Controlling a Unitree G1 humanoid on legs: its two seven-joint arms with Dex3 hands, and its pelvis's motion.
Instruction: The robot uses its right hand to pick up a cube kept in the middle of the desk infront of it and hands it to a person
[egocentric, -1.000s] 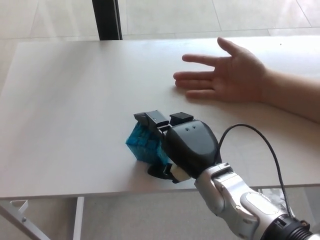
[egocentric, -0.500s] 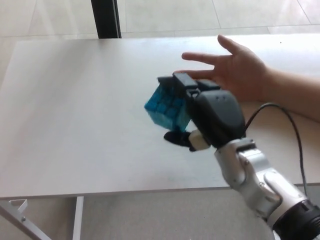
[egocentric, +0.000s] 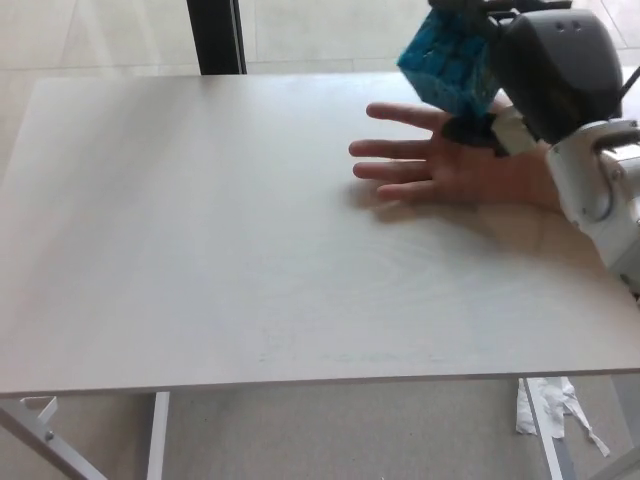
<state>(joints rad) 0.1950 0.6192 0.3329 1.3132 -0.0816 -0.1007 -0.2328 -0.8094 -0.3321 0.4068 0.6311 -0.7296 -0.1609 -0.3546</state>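
Right hand (egocentric: 545, 70): fingers closed around the cube (egocentric: 450, 60), which is held clear of the desk (egocentric: 200, 250), above the person's hand (egocentric: 440, 160) lying open, palm up, below it. Since half a second ago, hand and cube have risen and moved toward the far right. Cube: translucent blue, gridded faces. Robot hand: glossy black shell. Desk: smooth, pale, matte. Left hand: out of view.
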